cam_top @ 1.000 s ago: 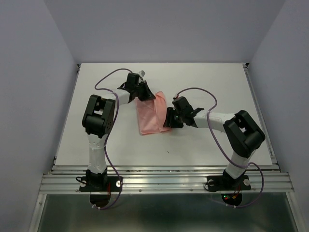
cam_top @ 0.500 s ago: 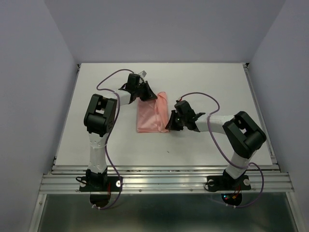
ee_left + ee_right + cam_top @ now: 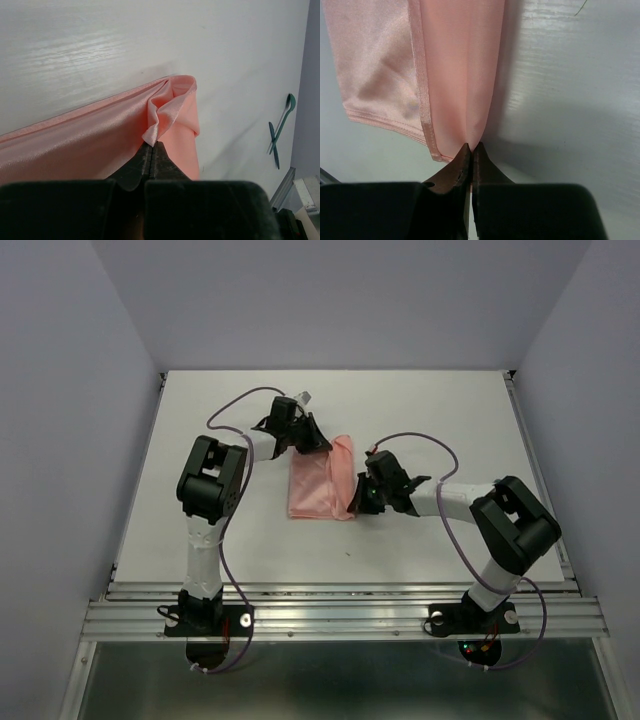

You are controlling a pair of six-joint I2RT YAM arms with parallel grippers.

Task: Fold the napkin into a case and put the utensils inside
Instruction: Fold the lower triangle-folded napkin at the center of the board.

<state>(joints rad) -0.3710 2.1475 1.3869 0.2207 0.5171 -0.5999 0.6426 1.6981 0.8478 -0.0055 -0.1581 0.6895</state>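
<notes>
White tabletop (image 3: 450, 410), walled in pale lilac, carries the napkin (image 3: 318, 485) near its middle, already doubled into a broad rectangle but not yet the narrow case. Its right-hand long edge is raised off the surface at both ends. The left gripper (image 3: 151, 145) is clamped on the far corner, where the cloth bunches into a small peak. The right gripper (image 3: 471, 147) is closed tight on the near corner, and a hemmed lower layer shows just beside it. Compared with a second ago, both pinches have travelled a little toward the near edge and the cloth has slid with them, so this looks like tensioning or repositioning rather than a finished fold. The utensils (image 3: 286, 114) lie crossed by the table's edge, untouched.
</notes>
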